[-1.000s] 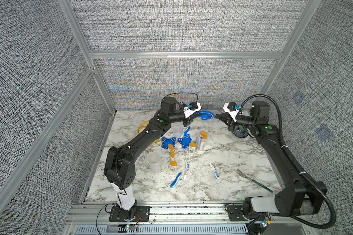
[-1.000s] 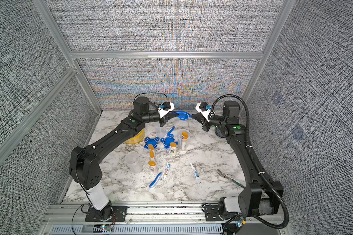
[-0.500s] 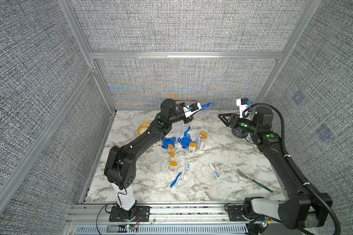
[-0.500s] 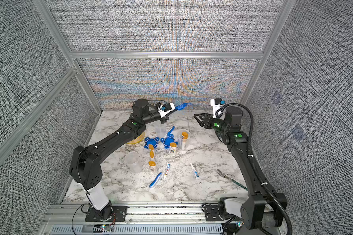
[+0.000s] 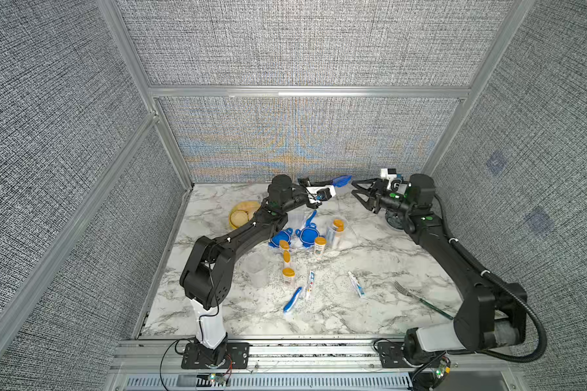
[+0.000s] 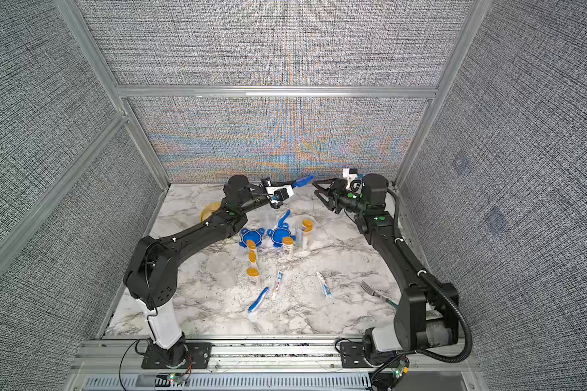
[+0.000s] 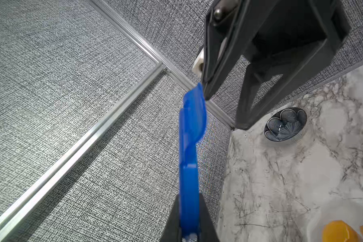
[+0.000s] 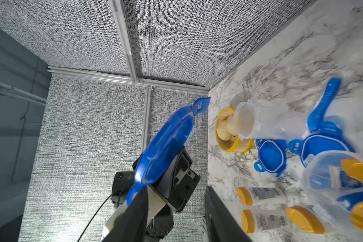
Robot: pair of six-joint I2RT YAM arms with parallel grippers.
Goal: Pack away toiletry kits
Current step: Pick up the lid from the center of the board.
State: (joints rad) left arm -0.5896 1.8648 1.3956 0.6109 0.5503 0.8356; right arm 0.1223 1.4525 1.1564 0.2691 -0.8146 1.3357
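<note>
Marble table (image 5: 370, 257), kit clutter mid-surface. My left gripper (image 5: 331, 187), raised near the back wall, is clamped on a blue lid (image 5: 342, 180). My right gripper (image 5: 352, 188) faces it, jaws apart, empty, just beside the lid's tab; contact unclear. Clear jar (image 5: 334, 233) stands mid-table with an orange-capped bottle inside. Toothbrush (image 5: 292, 299) and toothpaste tube (image 5: 356, 284) lie nearer the front.

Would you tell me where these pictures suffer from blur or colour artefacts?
In both top views, rainbow moiré bands the fabric back wall; in the left wrist view, the blue lid goes soft near the lens while the patterned bowl is crisp; in the right wrist view, the clear jar at the frame edge smears.
</note>
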